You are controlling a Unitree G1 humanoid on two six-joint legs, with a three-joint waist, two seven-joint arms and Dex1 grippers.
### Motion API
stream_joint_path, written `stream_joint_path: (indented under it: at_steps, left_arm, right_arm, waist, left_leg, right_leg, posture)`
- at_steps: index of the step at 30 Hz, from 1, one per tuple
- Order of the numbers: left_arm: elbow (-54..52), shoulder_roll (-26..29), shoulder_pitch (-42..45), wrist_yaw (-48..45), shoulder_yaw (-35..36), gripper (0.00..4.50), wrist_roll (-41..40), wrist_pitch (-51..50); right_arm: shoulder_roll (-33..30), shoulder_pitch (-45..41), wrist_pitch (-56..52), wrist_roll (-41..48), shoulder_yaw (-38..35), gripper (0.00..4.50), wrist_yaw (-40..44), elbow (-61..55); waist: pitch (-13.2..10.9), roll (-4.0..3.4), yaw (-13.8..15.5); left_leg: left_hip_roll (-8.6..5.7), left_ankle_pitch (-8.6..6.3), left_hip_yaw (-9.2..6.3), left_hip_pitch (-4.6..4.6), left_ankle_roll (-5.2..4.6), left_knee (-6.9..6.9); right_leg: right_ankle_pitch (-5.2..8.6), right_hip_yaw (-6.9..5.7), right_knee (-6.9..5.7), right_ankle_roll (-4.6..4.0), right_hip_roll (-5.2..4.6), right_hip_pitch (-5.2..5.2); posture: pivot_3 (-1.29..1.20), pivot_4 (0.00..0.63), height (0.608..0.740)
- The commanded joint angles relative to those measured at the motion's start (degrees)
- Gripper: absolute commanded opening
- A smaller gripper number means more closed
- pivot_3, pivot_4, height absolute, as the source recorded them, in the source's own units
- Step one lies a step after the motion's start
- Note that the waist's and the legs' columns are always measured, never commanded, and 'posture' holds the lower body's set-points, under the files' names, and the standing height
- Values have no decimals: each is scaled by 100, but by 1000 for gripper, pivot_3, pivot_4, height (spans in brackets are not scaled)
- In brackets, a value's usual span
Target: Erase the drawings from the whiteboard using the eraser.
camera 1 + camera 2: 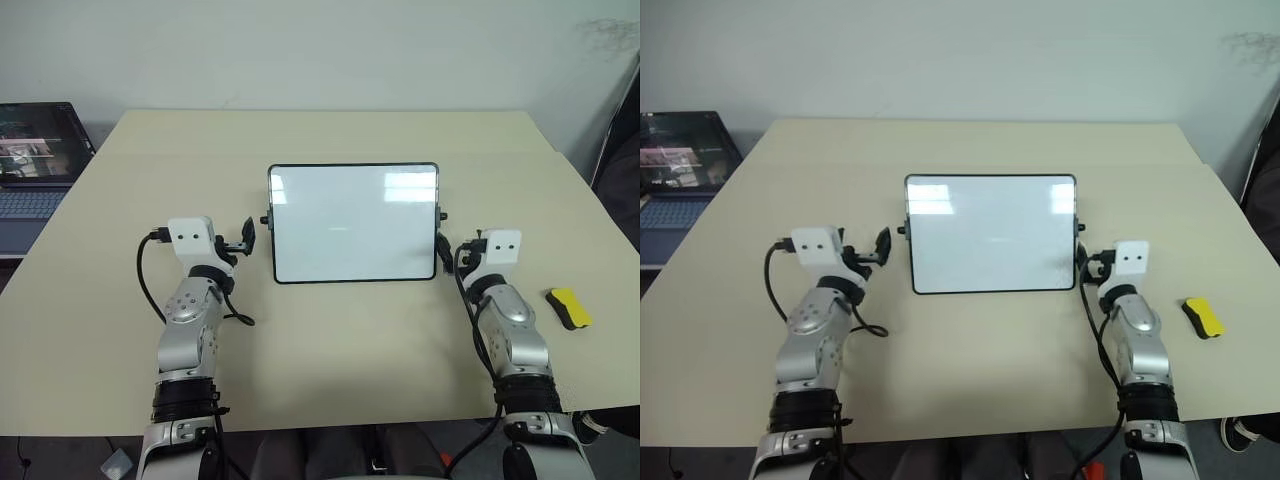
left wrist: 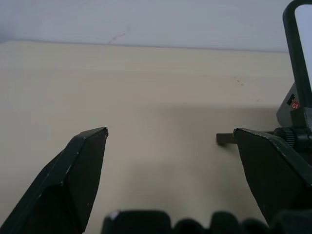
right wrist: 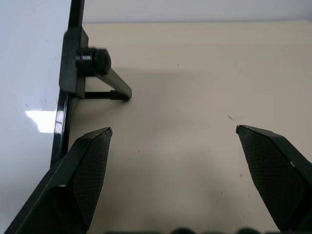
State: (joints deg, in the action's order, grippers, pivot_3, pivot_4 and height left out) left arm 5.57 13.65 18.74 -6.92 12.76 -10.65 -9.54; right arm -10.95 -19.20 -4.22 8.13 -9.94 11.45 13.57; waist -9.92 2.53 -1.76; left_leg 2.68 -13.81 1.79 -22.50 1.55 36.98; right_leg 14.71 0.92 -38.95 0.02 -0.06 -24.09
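The whiteboard (image 1: 352, 222) stands propped in the middle of the table, its glossy face plain white with window glare. The drawings are out of view. The yellow eraser (image 1: 569, 308) lies flat on the table at the right, past my right arm. My left gripper (image 1: 243, 240) is open just off the board's left short side, near its black knob, nothing between its fingers (image 2: 87, 165). My right gripper (image 1: 450, 256) is open beside the board's right side, its inner finger (image 3: 83, 170) close to the frame and knob (image 3: 92, 61). It holds nothing.
The beige table (image 1: 330, 340) runs wide in front of and behind the board. An open laptop (image 1: 35, 160) sits on a lower surface at the far left. A dark chair edge (image 1: 615, 140) shows at the far right.
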Motion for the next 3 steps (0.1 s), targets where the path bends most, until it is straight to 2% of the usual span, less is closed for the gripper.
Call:
stream_joint_path:
  at_steps: [1, 3]
  left_arm:
    - [-25, 12, 4, 12, -10, 4500, 67, 148]
    - [-8, -5, -2, -6, -4, 4500, 57, 201]
  right_arm:
    - [-14, -40, 130, 109, -37, 4487, 41, -259]
    - [-16, -29, 130, 112, -37, 4487, 40, -269]
  waist:
    - [0, 0, 0]
    - [0, 0, 1]
  left_leg:
    - [0, 0, 0, 0, 0, 0]
    - [0, 0, -1, 0, 0, 0]
  right_leg:
    - [0, 0, 0, 1, 0, 0]
    - [2, -1, 0, 4, 0, 0]
  posture:
    - [0, 150, 740]
    - [0, 150, 740]
